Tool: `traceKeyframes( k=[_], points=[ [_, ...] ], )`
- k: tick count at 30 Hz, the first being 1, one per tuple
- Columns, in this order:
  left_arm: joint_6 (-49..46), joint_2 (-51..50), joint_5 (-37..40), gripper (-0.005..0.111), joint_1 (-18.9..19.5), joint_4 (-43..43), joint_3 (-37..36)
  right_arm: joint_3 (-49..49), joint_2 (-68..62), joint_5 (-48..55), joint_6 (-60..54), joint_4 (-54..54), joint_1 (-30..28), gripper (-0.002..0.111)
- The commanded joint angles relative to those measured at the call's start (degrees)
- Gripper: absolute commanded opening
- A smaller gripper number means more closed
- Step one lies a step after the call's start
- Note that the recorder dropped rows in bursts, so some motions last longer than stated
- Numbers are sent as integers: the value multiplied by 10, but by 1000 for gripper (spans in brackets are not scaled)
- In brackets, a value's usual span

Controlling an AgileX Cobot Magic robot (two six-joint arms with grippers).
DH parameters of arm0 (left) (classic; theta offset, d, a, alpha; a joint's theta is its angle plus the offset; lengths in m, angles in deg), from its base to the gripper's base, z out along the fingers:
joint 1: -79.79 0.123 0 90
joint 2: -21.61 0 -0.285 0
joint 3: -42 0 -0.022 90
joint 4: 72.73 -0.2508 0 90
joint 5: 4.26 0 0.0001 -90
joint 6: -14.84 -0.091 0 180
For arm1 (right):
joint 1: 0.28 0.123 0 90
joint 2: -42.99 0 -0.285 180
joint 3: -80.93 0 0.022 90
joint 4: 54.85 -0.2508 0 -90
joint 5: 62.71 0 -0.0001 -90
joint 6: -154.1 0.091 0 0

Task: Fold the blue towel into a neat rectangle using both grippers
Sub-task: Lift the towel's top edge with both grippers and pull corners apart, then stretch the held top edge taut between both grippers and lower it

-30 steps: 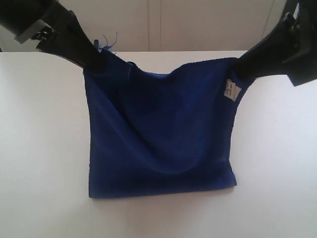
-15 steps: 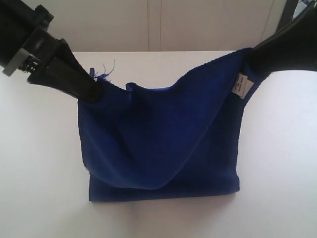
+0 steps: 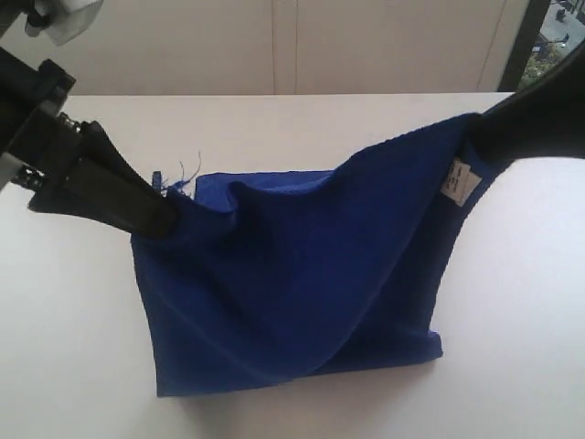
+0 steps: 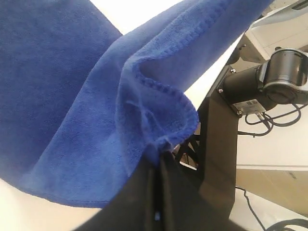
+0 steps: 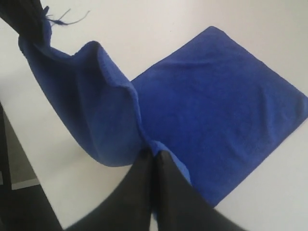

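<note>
Compared with a second ago, the black narrow-fingered left gripper (image 3: 164,219) is sitting lower in the exterior view, dragging its corner of the soft royal-blue terry-cloth towel (image 3: 302,283) down and forward over the layer beneath, while the black right gripper (image 3: 480,137) is standing slightly farther out to the right. In that view the towel is lying on the flat white table (image 3: 73,366), its bottom layer resting flat and its upper layer hanging slack between the two raised corners. The right corner is riding higher than the left, and a small white rectangular tag (image 3: 454,181) is dangling just below it. Loose blue threads (image 3: 187,172) are sticking up beside the left fingers. In the left wrist view, the left gripper (image 4: 156,163) is pinching a bunched, stitched hem of the towel (image 4: 72,96) with its jaws pressed together. In the right wrist view, the right gripper (image 5: 153,156) is likewise clamping a fold of the towel (image 5: 216,96) between closed jaws, the cloth is arching away toward the left gripper (image 5: 29,19), and the flat layer is spreading across the table (image 5: 144,33) behind.
</note>
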Motion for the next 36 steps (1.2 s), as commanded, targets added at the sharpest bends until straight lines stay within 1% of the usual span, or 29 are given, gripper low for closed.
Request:
traceKeyframes(
  k=[1,4,9,14,19,24,33,36],
  points=[
    [-8,5,-27,0,-1,13,-31,33,0,-1,-2,3,-1,0],
    [-10,5,-51,0,-1,17,-38,40,-2,-1,-26,5,-1,0],
    [-13,5,-102,0,-1,17,-38,34,-2,-1,-27,7,-1,0],
    [-24,4,-137,0,-1,10,-38,36,-2,-1,-28,23,-1,0],
    [-24,4,-179,0,-1,8,-38,36,-13,-51,-25,24,-1,0],
    [-22,5,-169,0,-1,8,-38,16,-10,-1,-5,32,-1,0],
    [-24,5,-143,0,-1,8,-38,11,62,-1,64,55,-1,0],
    [-24,5,-123,0,-1,9,-38,15,95,-1,81,57,0,0]
  ],
)
